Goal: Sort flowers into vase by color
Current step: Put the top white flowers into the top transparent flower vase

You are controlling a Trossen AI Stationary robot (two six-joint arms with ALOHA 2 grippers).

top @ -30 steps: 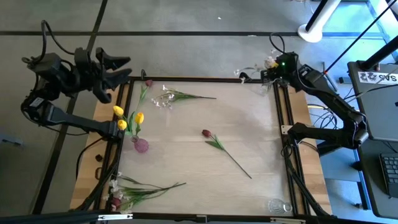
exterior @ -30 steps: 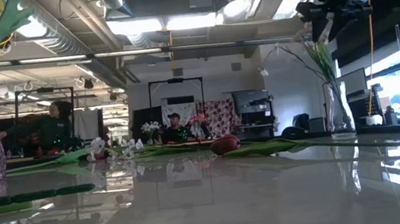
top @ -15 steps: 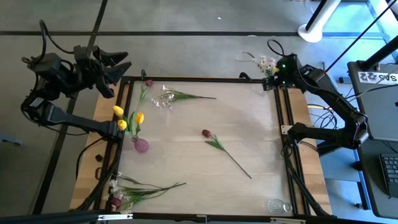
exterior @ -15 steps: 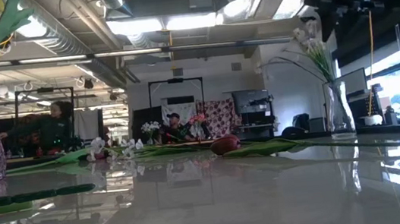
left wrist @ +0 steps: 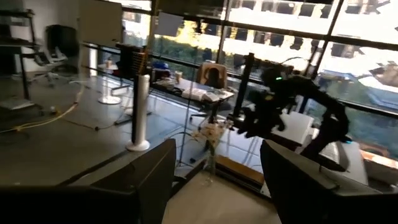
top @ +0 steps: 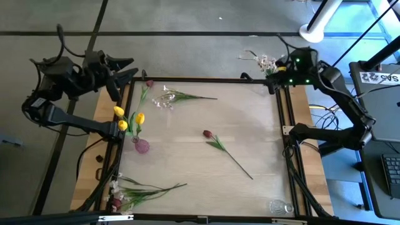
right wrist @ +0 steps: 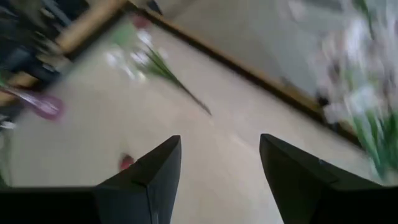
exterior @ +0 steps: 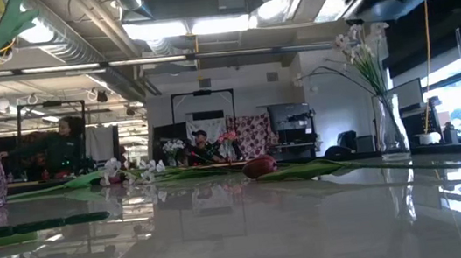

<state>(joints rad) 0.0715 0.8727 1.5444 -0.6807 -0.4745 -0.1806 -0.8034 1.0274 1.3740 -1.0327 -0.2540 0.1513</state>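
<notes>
Pale table (top: 244, 125) holds a red tulip (top: 207, 134) mid-surface, well apart from both arms. Right claw (right wrist: 219, 180), wide and empty, hangs by the far-right corner vase (exterior: 387, 136); left claw (left wrist: 214, 180) waits wide, far-left. Best descend straight over the stem, gripping near the bloom.

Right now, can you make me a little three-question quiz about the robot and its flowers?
1. True or false: the purple vase holds yellow tulips.
2. What colour is the tulip lying alone mid-table? A) dark red B) blue C) orange
3. Fill in: the clear vase at the right gripper holds a spray of tiny ____ blossoms.

Key: 1 true; 2 A; 3 white-pink.
</notes>
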